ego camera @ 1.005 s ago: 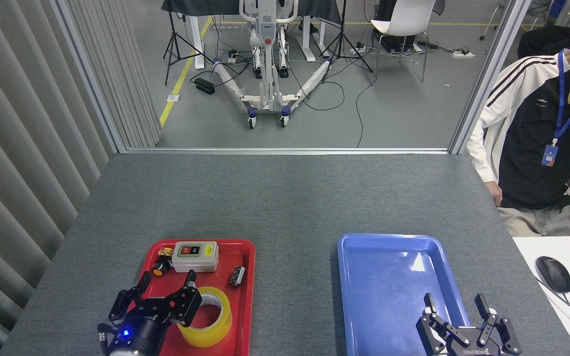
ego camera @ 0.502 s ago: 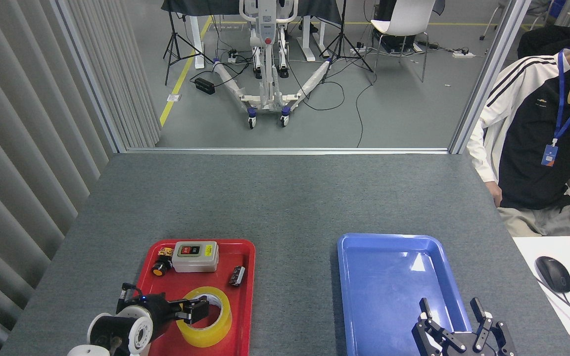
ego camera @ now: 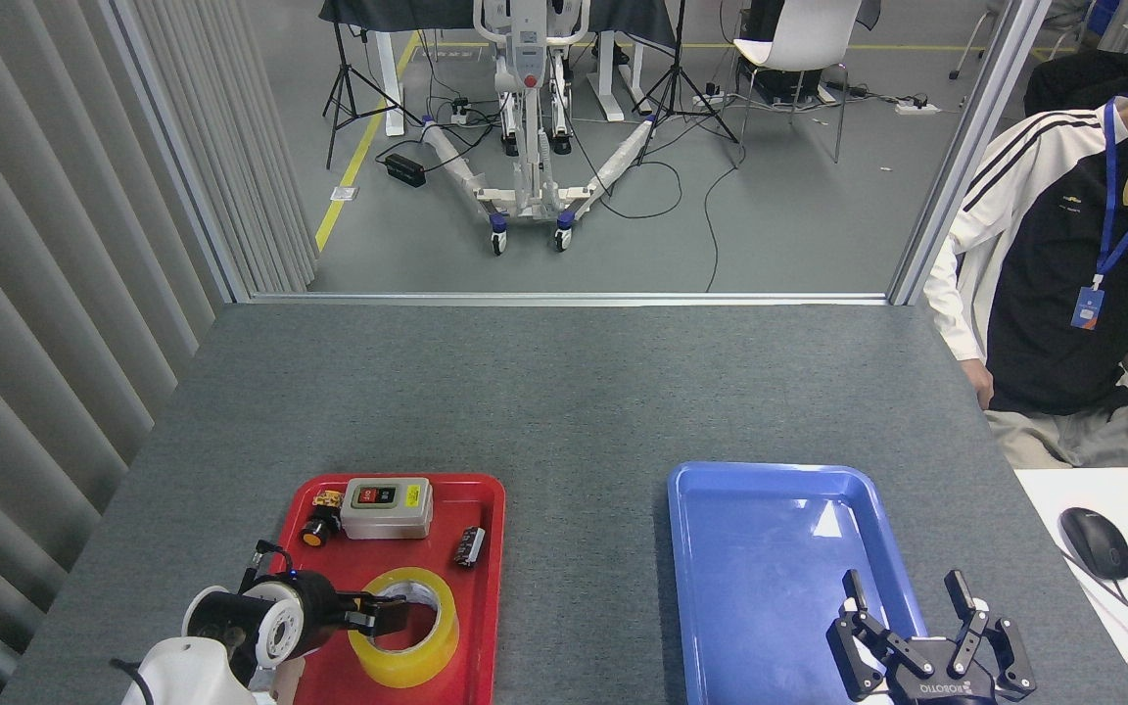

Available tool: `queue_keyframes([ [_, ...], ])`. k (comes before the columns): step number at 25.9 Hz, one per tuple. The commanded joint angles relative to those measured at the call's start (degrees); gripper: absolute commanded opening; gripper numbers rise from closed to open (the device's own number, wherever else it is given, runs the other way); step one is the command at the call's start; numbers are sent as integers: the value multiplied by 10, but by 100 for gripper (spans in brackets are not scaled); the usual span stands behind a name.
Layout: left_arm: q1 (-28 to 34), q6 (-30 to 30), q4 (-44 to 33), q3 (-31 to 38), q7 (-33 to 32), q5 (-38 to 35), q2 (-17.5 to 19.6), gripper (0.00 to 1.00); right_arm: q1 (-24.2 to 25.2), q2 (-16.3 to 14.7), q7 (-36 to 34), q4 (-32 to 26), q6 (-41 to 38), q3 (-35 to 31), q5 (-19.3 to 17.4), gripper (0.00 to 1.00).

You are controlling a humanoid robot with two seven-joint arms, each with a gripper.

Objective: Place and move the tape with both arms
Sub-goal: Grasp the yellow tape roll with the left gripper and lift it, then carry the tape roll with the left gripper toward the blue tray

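From the head view, a grey felt-covered bench (ego camera: 564, 392) fills the middle of the scene, with two trays side by side near its near edge. The red tray (ego camera: 486, 587) sits on the left and the blue tray (ego camera: 770, 548) on the right, well apart from each other.

The tape (ego camera: 417, 646), a wide yellow roll with a pale core, lies flat in the near part of the red tray. Farther back in the same tray are a grey switch box (ego camera: 387, 507) with a red and a black button on top, a small orange-and-black push button (ego camera: 316, 532) just left of it, and a little dark clip-like part (ego camera: 470, 545) toward the right rim.

The left tool (ego camera: 390, 617) comes in from the near left on a white-and-black wrist, turned sideways and pointing right. Its dark fingers (ego camera: 378, 612) reach over the left wall of the roll, with one tip down in the hole of the core. Whether they are clenched on the tape cannot be told from this angle.

The right tool (ego camera: 912, 597) stands over the near right corner of the blue tray, marked ROBOTIQ in white. Its fingers point away and are spread wide, released, with nothing between them.

Beyond the bench is a grey floor with a white wheeled stand (ego camera: 525, 117), tripods and cables. A person in a black-and-white jacket (ego camera: 1063, 294) with a blue lanyard sits at the far right, beside a white desk carrying a black mouse (ego camera: 1096, 542).
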Motion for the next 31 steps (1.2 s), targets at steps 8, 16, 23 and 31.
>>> queue_keyframes([
  [8,-21,-151,28,29,-65,-23,-14,0,-12,18,6,-1,-3,-1,-3,99],
  [16,-47,-363,-10,112,-53,280,-56,0,-12,20,6,0,-3,-9,-3,99],
  [23,-25,-363,114,66,-52,468,-149,0,-12,20,5,0,-20,-8,-3,99],
  [31,-12,-363,110,63,-50,492,-150,0,9,-35,-24,2,-324,-25,-54,100],
])
